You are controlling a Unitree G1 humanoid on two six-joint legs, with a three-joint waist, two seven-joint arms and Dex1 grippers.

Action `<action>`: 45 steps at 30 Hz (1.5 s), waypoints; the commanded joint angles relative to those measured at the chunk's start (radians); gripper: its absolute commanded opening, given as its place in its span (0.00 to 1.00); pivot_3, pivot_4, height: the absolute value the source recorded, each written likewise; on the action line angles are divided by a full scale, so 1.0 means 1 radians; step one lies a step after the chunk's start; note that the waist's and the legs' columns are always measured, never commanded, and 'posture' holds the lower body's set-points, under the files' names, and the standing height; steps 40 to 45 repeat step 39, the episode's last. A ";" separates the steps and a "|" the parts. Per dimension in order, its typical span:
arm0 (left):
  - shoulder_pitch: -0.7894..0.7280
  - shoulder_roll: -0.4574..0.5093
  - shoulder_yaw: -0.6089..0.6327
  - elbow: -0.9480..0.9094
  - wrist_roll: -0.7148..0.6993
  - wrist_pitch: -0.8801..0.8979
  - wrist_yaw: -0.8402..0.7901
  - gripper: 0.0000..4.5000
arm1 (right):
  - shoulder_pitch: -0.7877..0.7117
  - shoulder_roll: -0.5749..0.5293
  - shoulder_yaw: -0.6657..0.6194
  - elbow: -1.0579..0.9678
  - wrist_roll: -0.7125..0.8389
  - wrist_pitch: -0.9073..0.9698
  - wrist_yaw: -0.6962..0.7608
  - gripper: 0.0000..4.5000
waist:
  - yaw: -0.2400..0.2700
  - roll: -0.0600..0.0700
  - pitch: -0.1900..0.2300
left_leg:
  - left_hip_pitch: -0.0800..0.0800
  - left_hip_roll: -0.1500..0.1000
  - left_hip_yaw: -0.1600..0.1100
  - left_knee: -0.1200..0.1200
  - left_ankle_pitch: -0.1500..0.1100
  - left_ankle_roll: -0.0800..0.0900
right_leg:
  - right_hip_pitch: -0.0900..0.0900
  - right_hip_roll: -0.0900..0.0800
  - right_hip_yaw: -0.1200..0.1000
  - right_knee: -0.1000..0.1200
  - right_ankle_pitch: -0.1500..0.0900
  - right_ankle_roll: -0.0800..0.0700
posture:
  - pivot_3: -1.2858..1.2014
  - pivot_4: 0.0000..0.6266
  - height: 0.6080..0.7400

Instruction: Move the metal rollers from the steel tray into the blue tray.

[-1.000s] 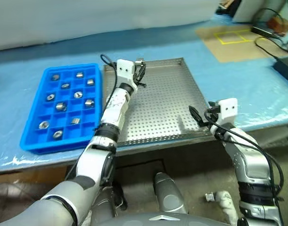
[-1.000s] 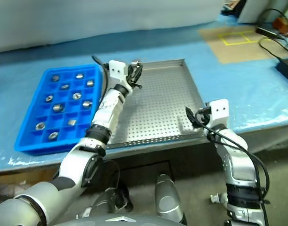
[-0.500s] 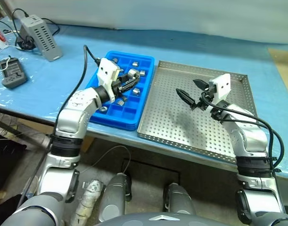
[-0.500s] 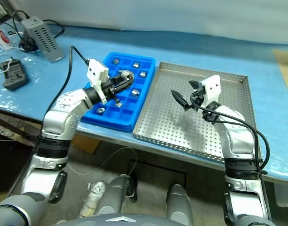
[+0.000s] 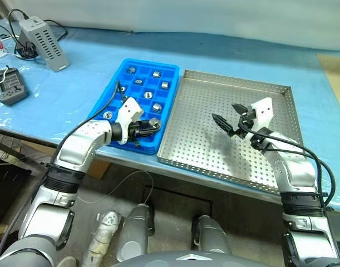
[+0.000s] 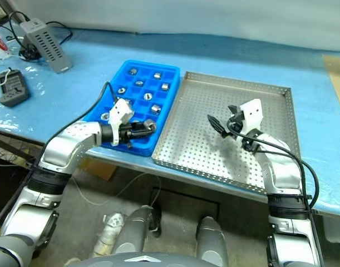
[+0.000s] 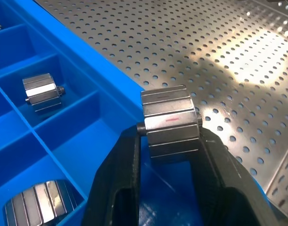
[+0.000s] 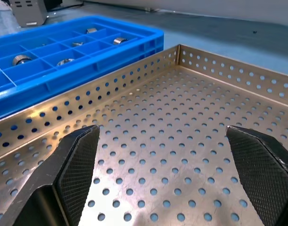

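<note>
A long table (image 5: 75,83) covered in light blue sheeting stretched in front of me. On it, the blue tray (image 5: 117,89) and the steel tray (image 5: 270,167) lay side by side, touching or nearly so, both near the front edge. Toward my far left sat a grey box (image 5: 44,39) with slotted vents, its black cables (image 5: 16,14) trailing off, and a smaller dark grey device (image 5: 9,89).

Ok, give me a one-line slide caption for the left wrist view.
Left hand shut on a metal roller, poised over the blue tray beside the steel tray.
</note>
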 commanded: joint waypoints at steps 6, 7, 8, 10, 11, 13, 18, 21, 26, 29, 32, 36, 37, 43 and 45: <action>-0.002 0.104 -0.011 -0.014 0.052 -0.046 -0.072 0.24 | 0.020 -0.005 -0.025 -0.030 -0.002 -0.038 -0.026 1.00 | -0.001 0.000 0.000 | 0.004 0.004 0.000 -0.004 0.004 -0.006 | 0.000 0.003 0.001 0.000 0.003 -0.006 | 0.51 0.24 1.00; -0.005 0.100 -0.009 -0.011 0.050 -0.044 -0.074 0.24 | 0.020 -0.003 -0.023 -0.031 -0.003 -0.038 -0.029 1.00 | 0.000 0.000 0.000 | 0.005 0.004 0.000 -0.005 0.005 -0.006 | 0.000 0.003 0.001 0.001 0.003 -0.007 | 0.51 0.24 1.00; -0.008 0.094 -0.008 -0.011 0.049 -0.043 -0.074 0.32 | 0.019 -0.002 -0.022 -0.031 -0.003 -0.038 -0.031 1.00 | 0.001 0.000 0.000 | 0.005 0.004 0.000 -0.005 0.005 -0.007 | 0.001 0.003 0.001 0.001 0.004 -0.007 | 0.51 0.24 1.00; -0.010 0.082 -0.011 -0.011 0.050 -0.047 -0.073 0.46 | 0.019 0.001 -0.019 -0.032 -0.002 -0.039 -0.035 1.00 | 0.001 0.000 0.000 | 0.006 0.004 0.000 -0.006 0.006 -0.008 | 0.001 0.003 0.001 0.001 0.004 -0.008 | 0.51 0.24 1.00; -0.009 0.078 -0.013 -0.012 0.050 -0.050 -0.076 0.54 | 0.019 0.001 -0.018 -0.033 -0.002 -0.039 -0.036 1.00 | 0.001 0.000 0.000 | 0.007 0.004 0.000 -0.006 0.006 -0.008 | 0.002 0.003 0.001 0.001 0.004 -0.008 | 0.51 0.24 1.00; -0.011 0.059 -0.005 -0.019 0.040 -0.054 -0.071 0.69 | 0.018 0.002 -0.017 -0.034 -0.001 -0.040 -0.038 1.00 | 0.001 0.000 0.000 | 0.007 0.004 0.000 -0.006 0.006 -0.008 | 0.002 0.003 0.002 0.001 0.004 -0.008 | 0.51 0.24 1.00; -0.086 -0.059 0.147 -0.025 -0.121 0.066 0.003 0.90 | 0.007 0.003 -0.029 -0.036 0.013 -0.035 -0.042 1.00 | 0.003 0.000 0.000 | 0.007 0.004 0.001 -0.007 0.006 -0.008 | 0.002 0.003 0.002 0.000 0.004 -0.008 | 0.51 0.24 1.00; -0.138 -0.092 0.182 0.019 -0.123 0.051 0.051 0.90 | -0.010 0.015 -0.045 -0.039 0.038 -0.025 -0.049 1.00 | 0.000 0.000 0.000 | 0.007 0.004 0.002 -0.006 0.006 -0.007 | 0.001 0.004 0.002 0.001 0.005 -0.009 | 0.51 0.24 1.00; -0.169 -0.164 0.142 0.061 -0.071 -0.082 0.070 0.90 | -0.023 0.021 -0.024 -0.044 0.033 -0.026 -0.049 1.00 | 0.001 0.001 -0.001 | 0.011 0.006 0.002 -0.006 0.006 -0.007 | 0.004 0.006 0.003 -0.001 0.005 -0.009 | 0.51 0.24 1.00; -0.178 -0.218 0.151 0.099 -0.071 -0.145 0.087 0.90 | -0.020 0.016 -0.009 -0.037 0.015 -0.029 -0.047 1.00 | 0.004 0.001 -0.001 | 0.010 0.008 0.002 -0.006 0.007 -0.007 | 0.004 0.007 0.003 -0.002 0.005 -0.009 | 0.52 0.24 1.00; -0.173 -0.221 0.123 0.140 -0.034 -0.210 0.065 0.90 | -0.024 0.009 -0.006 -0.023 0.006 -0.044 -0.043 1.00 | 0.002 0.001 -0.001 | 0.009 0.009 0.002 -0.006 0.007 -0.007 | 0.004 0.008 0.003 -0.002 0.005 -0.009 | 0.52 0.24 1.00; -0.176 -0.218 0.100 0.203 0.009 -0.293 0.044 0.90 | -0.028 -0.014 -0.013 -0.037 0.028 -0.035 -0.005 1.00 | 0.003 0.001 -0.001 | 0.010 0.015 0.003 -0.006 0.007 -0.008 | 0.004 0.013 0.003 -0.002 0.006 -0.011 | 0.51 0.24 1.00; -0.178 -0.219 0.101 0.217 0.013 -0.304 0.041 0.90 | -0.025 -0.021 -0.011 -0.041 0.026 -0.033 0.003 1.00 | 0.002 0.001 -0.001 | 0.010 0.016 0.003 -0.006 0.008 -0.009 | 0.004 0.015 0.003 -0.003 0.006 -0.012 | 0.51 0.24 1.00; -0.182 -0.223 0.105 0.244 0.017 -0.322 0.039 0.90 | -0.017 -0.035 0.000 -0.041 0.007 -0.039 0.009 1.00 | 0.003 0.001 -0.001 | 0.010 0.018 0.003 -0.006 0.008 -0.010 | 0.003 0.016 0.003 -0.003 0.007 -0.013 | 0.51 0.24 1.00; -0.182 -0.223 0.105 0.244 0.017 -0.322 0.039 0.90 | -0.017 -0.035 0.000 -0.041 0.007 -0.039 0.009 1.00 | 0.003 0.001 -0.001 | 0.010 0.018 0.003 -0.006 0.008 -0.010 | 0.003 0.016 0.003 -0.003 0.007 -0.013 | 0.51 0.24 1.00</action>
